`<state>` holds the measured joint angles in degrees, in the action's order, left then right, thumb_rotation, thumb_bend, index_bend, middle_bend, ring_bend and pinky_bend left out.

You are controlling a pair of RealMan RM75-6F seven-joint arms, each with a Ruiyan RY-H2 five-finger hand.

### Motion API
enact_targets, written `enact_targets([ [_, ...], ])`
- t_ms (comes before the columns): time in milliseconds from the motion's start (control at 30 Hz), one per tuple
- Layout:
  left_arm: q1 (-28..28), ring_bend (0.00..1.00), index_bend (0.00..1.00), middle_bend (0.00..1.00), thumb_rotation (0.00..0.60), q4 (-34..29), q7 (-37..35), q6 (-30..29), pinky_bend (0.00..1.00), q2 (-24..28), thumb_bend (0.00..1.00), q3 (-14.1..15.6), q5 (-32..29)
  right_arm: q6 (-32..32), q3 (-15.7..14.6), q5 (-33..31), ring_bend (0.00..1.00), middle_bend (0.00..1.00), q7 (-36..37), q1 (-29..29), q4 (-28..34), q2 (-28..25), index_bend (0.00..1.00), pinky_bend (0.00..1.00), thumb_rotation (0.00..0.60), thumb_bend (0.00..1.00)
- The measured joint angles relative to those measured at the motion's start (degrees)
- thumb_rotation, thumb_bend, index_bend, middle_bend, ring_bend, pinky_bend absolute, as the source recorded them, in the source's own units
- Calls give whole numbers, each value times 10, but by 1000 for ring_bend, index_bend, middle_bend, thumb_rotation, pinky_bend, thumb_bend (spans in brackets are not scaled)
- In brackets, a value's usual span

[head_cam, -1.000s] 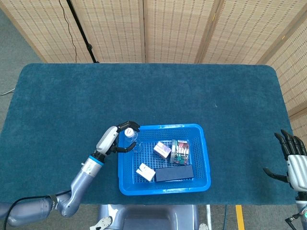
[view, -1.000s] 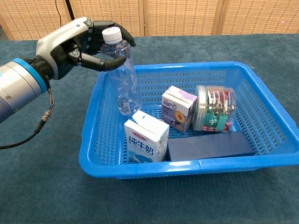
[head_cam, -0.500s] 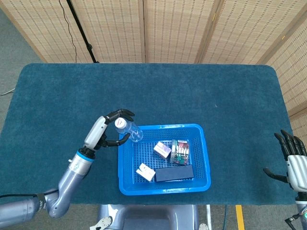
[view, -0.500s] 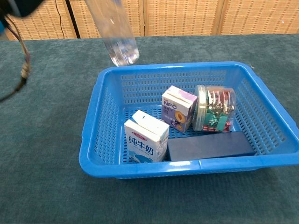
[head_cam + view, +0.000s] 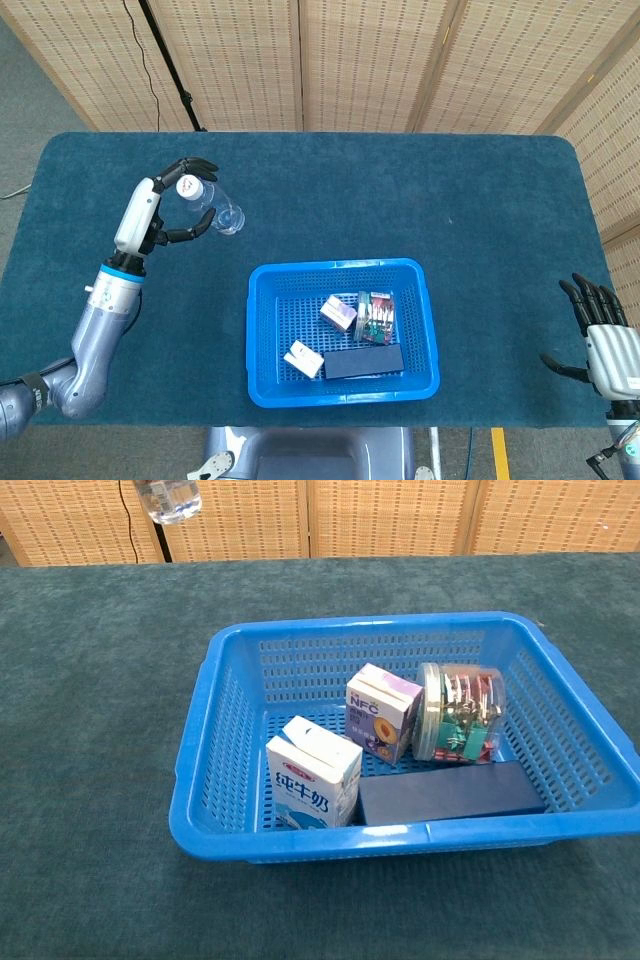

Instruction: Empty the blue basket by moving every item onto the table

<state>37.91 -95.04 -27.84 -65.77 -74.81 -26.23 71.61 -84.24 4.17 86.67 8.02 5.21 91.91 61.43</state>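
My left hand [image 5: 160, 212] grips a clear plastic bottle [image 5: 212, 206] with a white cap, held above the table's left side, well clear of the blue basket [image 5: 262, 340]. Only the bottle's bottom end [image 5: 168, 498] shows in the chest view, at the top left. The basket [image 5: 205, 750] holds a white-and-blue milk carton [image 5: 313, 772], a purple juice carton [image 5: 382, 712], a clear jar of coloured clips [image 5: 461, 714] and a dark blue box [image 5: 452, 792]. My right hand [image 5: 605, 338] hovers at the table's right front corner, fingers spread, holding nothing.
The dark teal table [image 5: 400, 200] stretches wide behind and to both sides of the basket. Woven screens [image 5: 360, 60] stand behind the far edge, with a black stand [image 5: 170, 70] at the back left.
My left hand has lifted the bottle out of the basket and carried it left and away from me, over the table. The right hand has barely moved.
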Motion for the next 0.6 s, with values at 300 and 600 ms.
enact_targets([
  [300,38,277,433,283,600,201,-79,70,296,-77,388,7,-35,23,-3,-7,0,6,-43,10,2,17,0,0,600,0],
  [600,55,0,0,0,600,284,-189,99,28,-100,221,49,41,26,-4,-11,0,5,-50,12,4,19,0,0,600,0],
])
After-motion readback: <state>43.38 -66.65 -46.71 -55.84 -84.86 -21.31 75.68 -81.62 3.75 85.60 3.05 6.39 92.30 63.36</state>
